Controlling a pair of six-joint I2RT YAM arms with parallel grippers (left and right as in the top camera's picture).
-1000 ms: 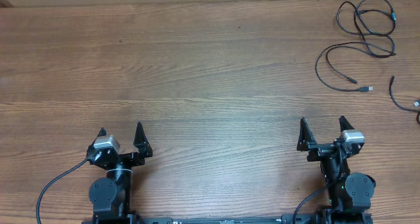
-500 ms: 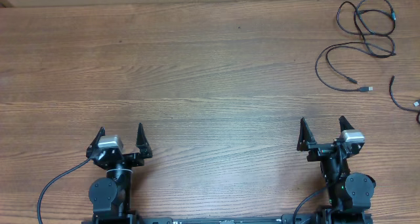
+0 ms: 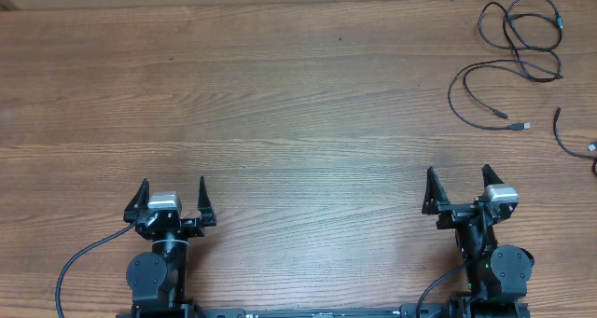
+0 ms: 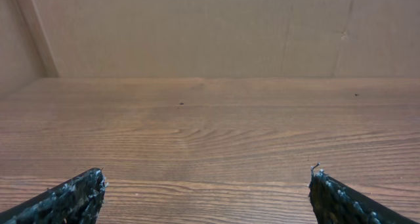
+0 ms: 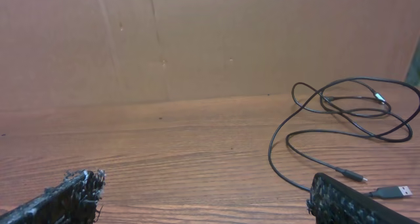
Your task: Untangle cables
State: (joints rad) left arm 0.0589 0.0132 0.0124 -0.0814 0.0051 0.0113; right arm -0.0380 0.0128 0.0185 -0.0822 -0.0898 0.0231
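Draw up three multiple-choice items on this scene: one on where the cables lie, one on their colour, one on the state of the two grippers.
1. Where do the cables lie?
A. Between the two arms.
B. At the far right of the table.
C. Beside the left arm.

2. What colour are the cables?
A. White.
B. Black.
C. Red.

3. How do the left gripper and right gripper stand?
A. Both open, fingers holding nothing.
B. Right shut on a cable.
C. Both shut.

Answers:
1 B: the overhead view shows them in the far right corner.
2 B: every cord is black.
3 A: each pair of fingers stands wide apart over bare wood.
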